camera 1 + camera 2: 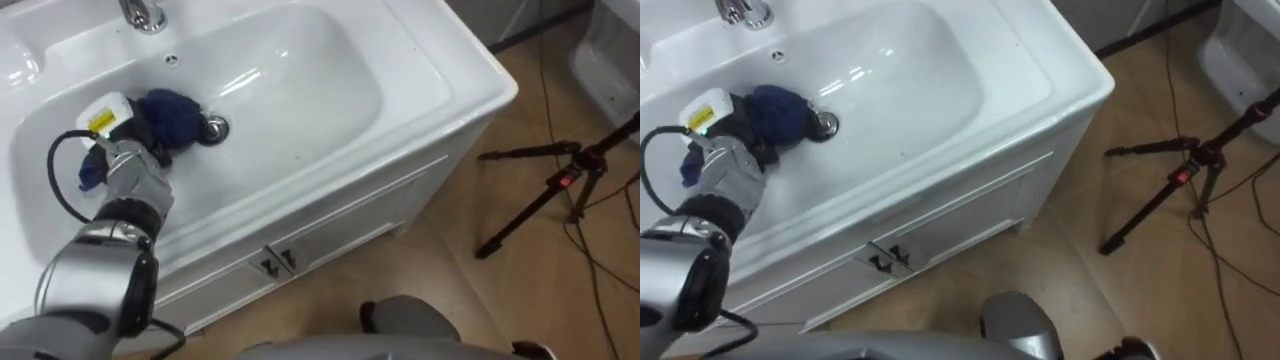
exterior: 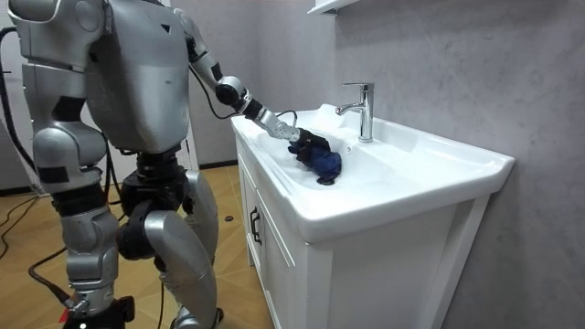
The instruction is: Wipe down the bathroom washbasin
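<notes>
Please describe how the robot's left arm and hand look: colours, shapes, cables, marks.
The left arm is built of rounded silver-grey segments with darker joints. A thin black cable loops out beside the wrist. The left hand has dark fingers, and a small white tag with a yellow patch sits at its back.

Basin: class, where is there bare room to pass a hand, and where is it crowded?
Free: the bowl of the basin right of the drain, out to its right rim. Crowded: left of the drain, where the left hand grips the blue cloth.
</notes>
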`<state>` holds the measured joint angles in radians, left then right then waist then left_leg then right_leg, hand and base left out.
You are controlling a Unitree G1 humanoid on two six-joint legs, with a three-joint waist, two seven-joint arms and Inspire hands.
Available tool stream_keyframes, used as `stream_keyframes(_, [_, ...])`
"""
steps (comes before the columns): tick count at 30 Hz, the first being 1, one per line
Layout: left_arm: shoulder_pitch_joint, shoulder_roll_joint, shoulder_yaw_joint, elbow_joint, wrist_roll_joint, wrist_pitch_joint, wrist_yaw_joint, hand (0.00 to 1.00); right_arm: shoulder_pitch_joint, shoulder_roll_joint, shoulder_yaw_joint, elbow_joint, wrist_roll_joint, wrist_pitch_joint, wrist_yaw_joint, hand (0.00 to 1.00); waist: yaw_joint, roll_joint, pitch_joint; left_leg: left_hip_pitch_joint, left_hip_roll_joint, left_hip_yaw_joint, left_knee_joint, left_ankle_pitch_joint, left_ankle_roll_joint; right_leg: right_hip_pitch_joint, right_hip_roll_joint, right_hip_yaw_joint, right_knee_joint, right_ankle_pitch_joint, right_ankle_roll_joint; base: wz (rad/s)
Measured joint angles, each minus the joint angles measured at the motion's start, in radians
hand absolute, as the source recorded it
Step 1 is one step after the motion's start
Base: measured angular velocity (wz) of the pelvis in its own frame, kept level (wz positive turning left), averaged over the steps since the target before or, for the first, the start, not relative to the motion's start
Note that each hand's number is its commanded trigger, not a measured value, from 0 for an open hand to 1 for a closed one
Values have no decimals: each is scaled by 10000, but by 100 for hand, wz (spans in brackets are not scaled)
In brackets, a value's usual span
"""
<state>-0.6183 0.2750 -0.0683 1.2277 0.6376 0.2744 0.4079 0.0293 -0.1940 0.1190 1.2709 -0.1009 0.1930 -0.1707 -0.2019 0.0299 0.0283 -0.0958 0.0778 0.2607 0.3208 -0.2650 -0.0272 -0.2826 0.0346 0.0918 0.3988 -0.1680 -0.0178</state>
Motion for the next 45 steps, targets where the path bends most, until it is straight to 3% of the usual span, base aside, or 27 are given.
stream_keyframes(6, [-708, 218, -352, 666, -1166, -184, 556, 100, -370, 0, 778, 212, 267, -201, -161, 0, -271, -220, 157, -745, -30, -2, 513, 47, 73, -659, -146, -116, 359, 47, 31, 4])
stream_keyframes(12, [-964, 229, -353, 654, -1592, -364, 1003, 100, -694, 49, 1236, 576, 633, -169, -121, 0, -468, -237, 167, -1310, -99, -3, 661, 120, 210, -1112, -258, -138, 354, 269, 221, 2])
stream_keyframes(15, [-983, 220, -369, 604, -1748, -397, 1142, 100, -849, 59, 1227, 580, 650, -170, -37, 0, -666, -224, 163, -1475, -121, 0, 750, 83, 268, -1248, -315, -170, 385, 396, 138, 3])
stream_keyframes(18, [-1022, 205, -853, 621, -1757, -398, 1210, 100, -1070, 64, 1241, 643, 652, -197, -10, 0, -965, -199, 172, -1523, -128, -4, 811, 66, 307, -1236, -335, -168, 361, 452, 174, 2])
stream_keyframes(22, [-1237, -82, -1157, 663, -1756, -485, 1227, 100, -1302, 48, 1367, 720, 596, -310, -4, 0, -1226, -147, 244, -1543, -146, 28, 867, 39, 352, -1253, -333, -107, 352, 474, 212, -3])
stream_keyframes(29, [-1809, -522, -1858, 491, -1758, -688, 1354, 100, -1394, 52, 1606, 895, 796, -417, 16, 0, -1302, -120, 253, -1748, -153, 39, 864, 36, 353, -1487, -323, -92, 336, 470, 213, -1])
stream_keyframes(34, [-2466, -870, -2546, 490, -1757, -1135, 1345, 100, -1487, 9, 1773, 924, 741, -581, 214, 0, -1571, 15, 335, -1731, -181, 142, 733, 28, 366, -1549, -306, 27, 356, 458, 232, -4])
stream_keyframes(36, [-2570, -885, -2660, 488, -1751, -1214, 1350, 100, -1488, -32, 1777, 930, 710, -617, 214, 0, -1630, 109, 379, -1709, -190, 193, 682, 28, 367, -1557, -303, 67, 353, 450, 246, -9])
stream_keyframes(45, [-2579, -856, -2924, 479, -1687, -1341, 1353, 100, -1502, -35, 1826, 928, 568, -705, 222, 0, -1619, 153, 377, -1709, -219, 210, 609, 16, 391, -1567, -311, 126, 319, 422, 292, 0])
